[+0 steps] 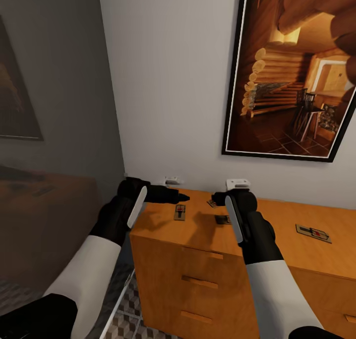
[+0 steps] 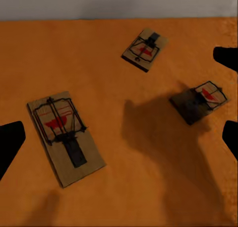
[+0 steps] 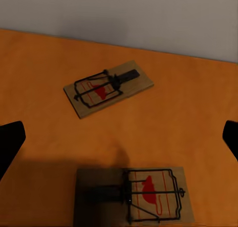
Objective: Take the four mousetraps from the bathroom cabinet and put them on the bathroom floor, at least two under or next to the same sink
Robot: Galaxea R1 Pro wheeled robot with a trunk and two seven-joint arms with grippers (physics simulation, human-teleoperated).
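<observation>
From the head camera we see the orange-brown cabinet [image 1: 207, 260] filling the lower centre and right of the frame, its drawers closed, so we cannot see inside them. On its top surface lie mousetraps: one [image 1: 180, 212] just right of our left tool [image 1: 184, 196], one [image 1: 222, 219] partly hidden behind our right arm, one [image 1: 313, 233] well apart at the right, and what looks like another [image 1: 211, 203] beside our right tool [image 1: 215, 198]. Neither tool holds anything here; how far apart their fingers stand we cannot tell from this view. A framed picture of a log cabin [image 1: 291, 72] hangs on the wall at upper right, and the cube-patterned bathroom floor [image 1: 126, 314] shows at the bottom.

In the left wrist view, three mousetraps lie on the surface: a large one [image 2: 64, 136] at left, one [image 2: 145, 49] at upper centre, and a shadowed one [image 2: 199, 101] at right. Our dark fingertips [image 2: 10, 142] sit at the frame's edges, spread wide and empty.

In the right wrist view, one mousetrap [image 3: 108, 88] lies at upper centre and another [image 3: 134, 194] at the bottom, between the wide-spread, empty fingertips [image 3: 10, 142].
</observation>
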